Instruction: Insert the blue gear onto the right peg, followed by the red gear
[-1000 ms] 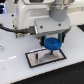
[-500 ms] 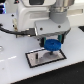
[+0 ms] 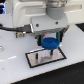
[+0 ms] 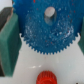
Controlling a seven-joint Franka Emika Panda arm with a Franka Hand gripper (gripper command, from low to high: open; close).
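Gripper (image 3: 50, 42) clenched on blue gear (image 4: 46, 29), holding it by toothed rim over grey plate (image 3: 35, 60). Gear looks stiff, light plastic; teeth give purchase. Red gear (image 4: 45, 77) lies on bench beneath.

The blue gear (image 4: 47, 27) looks like speckled, fairly matt plastic with toothed edges. The red gear (image 4: 46, 77) looks like plastic too. The table (image 3: 15, 70) is smooth, glossy white.
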